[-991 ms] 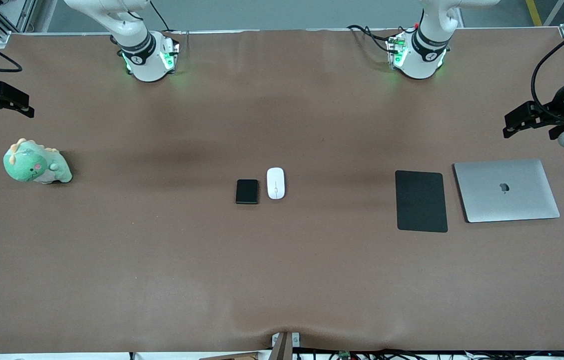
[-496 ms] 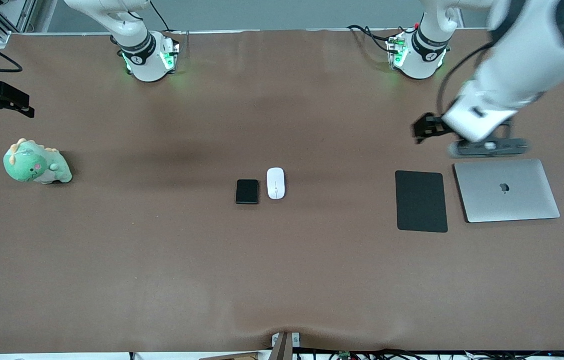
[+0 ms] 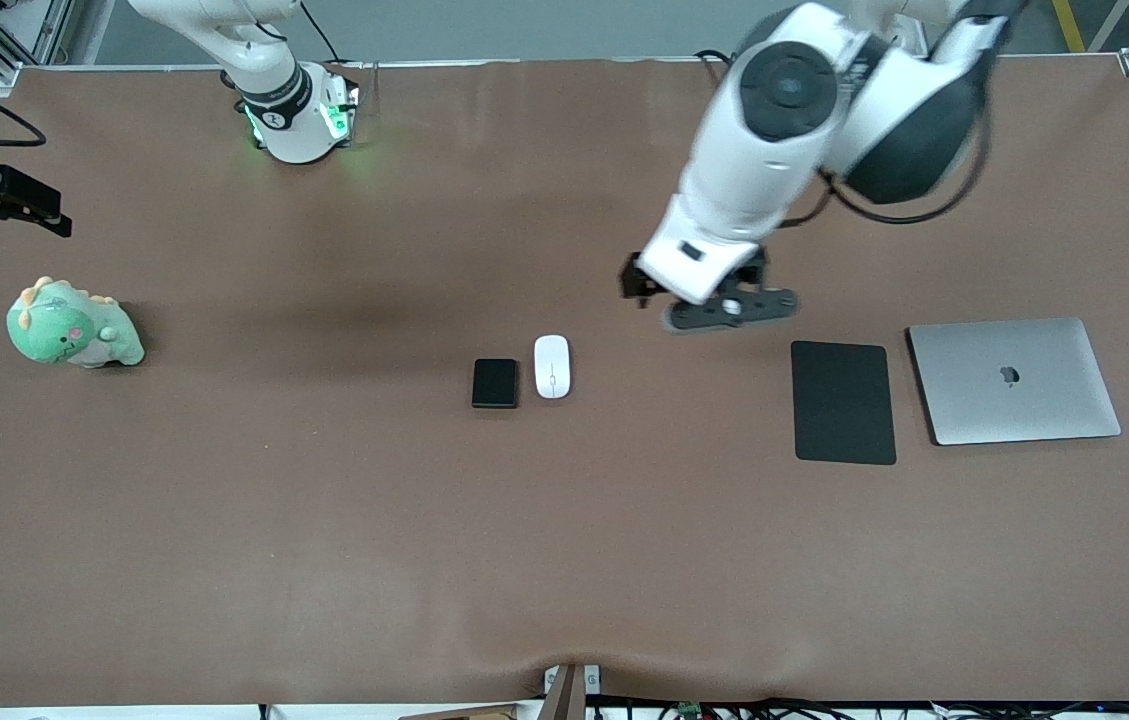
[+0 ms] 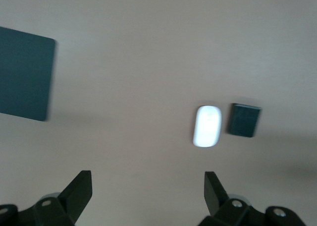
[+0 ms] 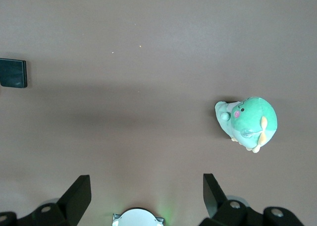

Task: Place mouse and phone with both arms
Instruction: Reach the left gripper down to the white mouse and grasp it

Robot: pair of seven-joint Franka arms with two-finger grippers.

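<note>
The white mouse [image 3: 552,366] lies mid-table, right beside the black phone [image 3: 495,383], which is on the side toward the right arm's end. Both show in the left wrist view, the mouse [image 4: 207,126] and the phone [image 4: 244,120]. My left gripper [image 3: 638,284] is open and empty, over bare table between the mouse and the mouse pad. In its own view the left gripper [image 4: 147,186] has nothing between its fingers. My right gripper [image 3: 56,222] waits, open and empty [image 5: 146,189], over the table at the right arm's end. The phone [image 5: 13,73] shows at the edge of its view.
A flat black mouse pad [image 3: 843,401] and a closed silver laptop [image 3: 1013,380] lie side by side toward the left arm's end. A green plush dinosaur [image 3: 72,327] sits near the right arm's end. The brown mat covers the whole table.
My left arm has swung from the left arm's end of the table toward the middle, past the laptop and mouse pad. The right arm, mouse and phone have not moved.
</note>
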